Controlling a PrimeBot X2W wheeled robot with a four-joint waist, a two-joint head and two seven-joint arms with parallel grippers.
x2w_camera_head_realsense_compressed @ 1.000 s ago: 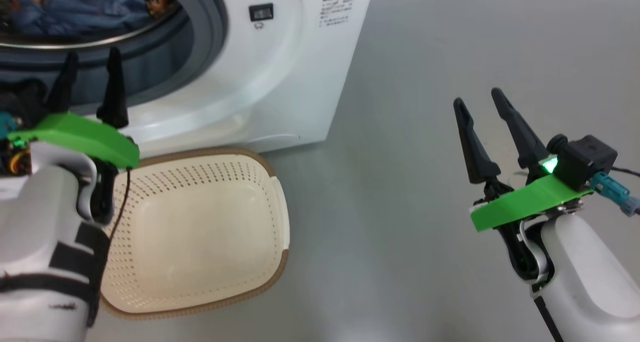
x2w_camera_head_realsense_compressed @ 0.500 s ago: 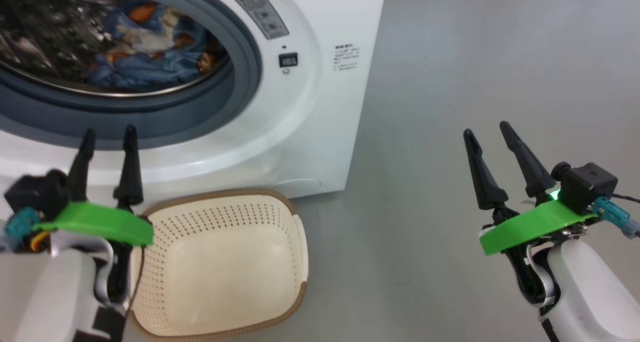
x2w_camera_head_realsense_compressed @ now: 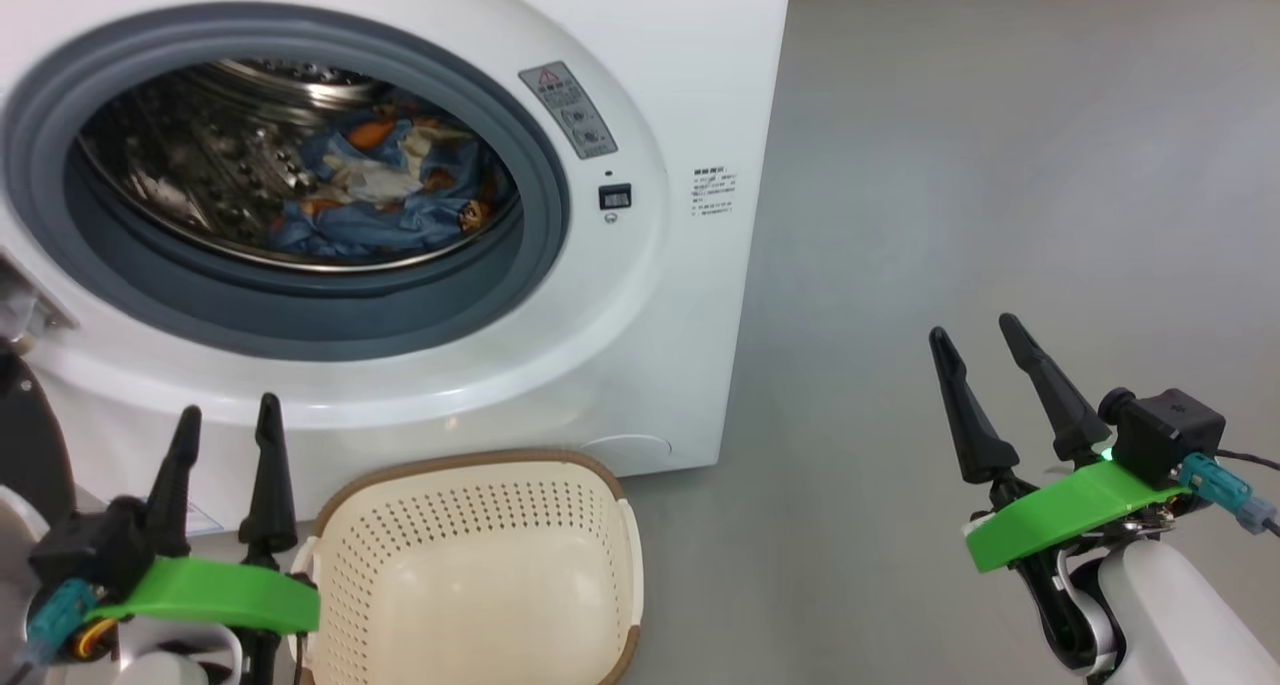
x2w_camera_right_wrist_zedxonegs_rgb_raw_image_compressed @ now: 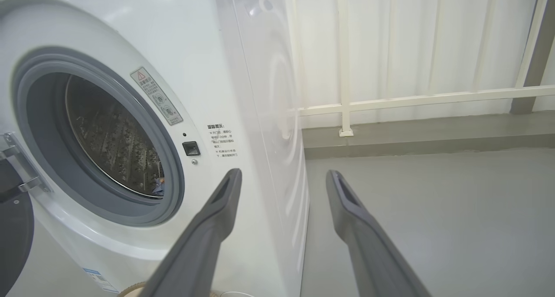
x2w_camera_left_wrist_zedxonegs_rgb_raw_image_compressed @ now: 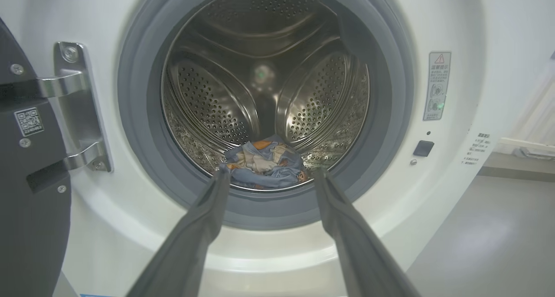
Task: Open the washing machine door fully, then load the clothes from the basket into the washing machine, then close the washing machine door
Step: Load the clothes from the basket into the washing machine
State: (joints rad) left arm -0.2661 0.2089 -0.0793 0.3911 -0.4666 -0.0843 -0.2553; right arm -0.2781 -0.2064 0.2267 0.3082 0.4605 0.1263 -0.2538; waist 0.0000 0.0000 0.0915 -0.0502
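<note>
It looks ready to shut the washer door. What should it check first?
1. Cream perforated plastic basket with brown rim is empty: ok.
2. Light-blue bear-print clothes lie inside the steel drum of the big white washing machine, off the grey rubber gasket: ok.
3. Left gripper is open and holds nothing: ok.
4. Right gripper is open and holds nothing: ok.
5. Glossy black round door stands open at the machine's left, and its swing path is clear of the left gripper and basket: cannot tell.
</note>
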